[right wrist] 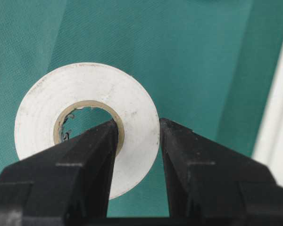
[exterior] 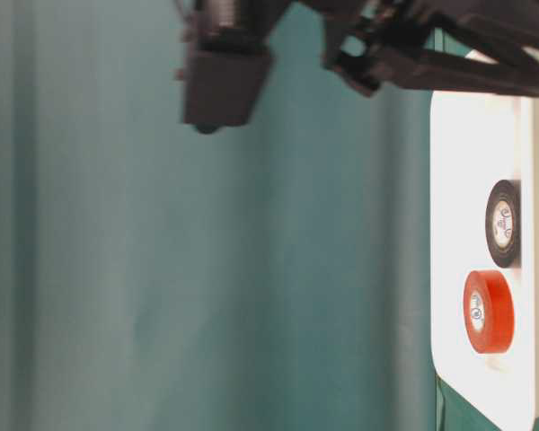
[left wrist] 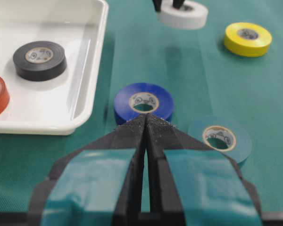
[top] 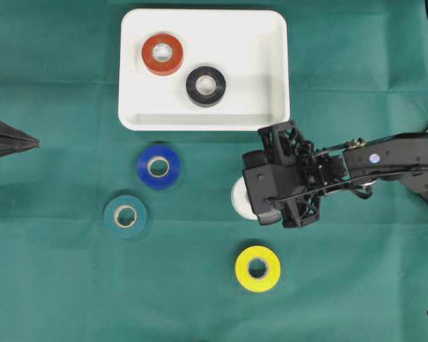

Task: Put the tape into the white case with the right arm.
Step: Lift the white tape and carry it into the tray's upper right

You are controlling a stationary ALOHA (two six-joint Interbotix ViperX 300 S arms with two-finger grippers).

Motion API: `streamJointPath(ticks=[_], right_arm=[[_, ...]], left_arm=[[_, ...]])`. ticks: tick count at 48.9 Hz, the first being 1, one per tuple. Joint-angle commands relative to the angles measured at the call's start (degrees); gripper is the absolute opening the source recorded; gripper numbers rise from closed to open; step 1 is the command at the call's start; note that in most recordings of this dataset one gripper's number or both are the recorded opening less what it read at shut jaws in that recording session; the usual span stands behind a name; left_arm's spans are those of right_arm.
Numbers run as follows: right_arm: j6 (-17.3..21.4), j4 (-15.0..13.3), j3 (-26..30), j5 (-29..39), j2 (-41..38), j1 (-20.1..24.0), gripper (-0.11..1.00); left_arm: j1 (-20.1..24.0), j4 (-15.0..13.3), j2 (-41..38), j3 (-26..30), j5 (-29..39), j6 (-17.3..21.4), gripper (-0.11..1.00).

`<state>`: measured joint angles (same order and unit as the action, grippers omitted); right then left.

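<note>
My right gripper point(right wrist: 138, 125) is shut on the wall of a white tape roll point(right wrist: 85, 94), with one finger in its hole and the other on its outer rim. From overhead this tape point(top: 237, 199) peeks out left of the right gripper point(top: 260, 201), a short way below the white case's point(top: 203, 122) lower right corner. The roll is off the cloth. The case holds a red roll point(top: 162, 54) and a black roll point(top: 205, 86). My left gripper point(left wrist: 146, 117) is shut and empty at the left edge point(top: 36, 142).
A blue roll point(top: 158, 167), a teal roll point(top: 125, 216) and a yellow roll point(top: 257, 268) lie on the green cloth below the case. The blue roll point(left wrist: 144, 101) is well ahead of the left fingertips.
</note>
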<state>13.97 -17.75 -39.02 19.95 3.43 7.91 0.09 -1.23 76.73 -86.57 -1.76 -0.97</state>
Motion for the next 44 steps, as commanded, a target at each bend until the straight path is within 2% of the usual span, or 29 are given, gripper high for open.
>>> streamJointPath(ticks=[1, 9, 17, 31, 44], right_arm=[[0.18, 0.18, 2.02, 1.41, 2.29, 0.18, 0.01], [0.18, 0.18, 1.93, 1.85, 2.20, -0.35, 0.01], [0.18, -0.09, 2.20, 1.67, 2.29, -3.69, 0.01], [0.00, -0.09, 3.60, 1.49, 2.20, -15.82, 0.01], [-0.09, -0.18, 3.69, 0.88, 1.23, -25.05, 0.01]], left_arm=[[0.00, -0.09, -0.35, 0.88, -0.26, 0.00, 0.00], [0.00, -0.09, -0.44, 0.97, -0.26, 0.00, 0.00], [0.00, -0.18, -0.44, 0.97, -0.26, 0.00, 0.00], [0.00, -0.09, -0.35, 0.88, -0.26, 0.00, 0.00], [0.00, -0.09, -0.44, 0.88, -0.26, 0.00, 0.00]])
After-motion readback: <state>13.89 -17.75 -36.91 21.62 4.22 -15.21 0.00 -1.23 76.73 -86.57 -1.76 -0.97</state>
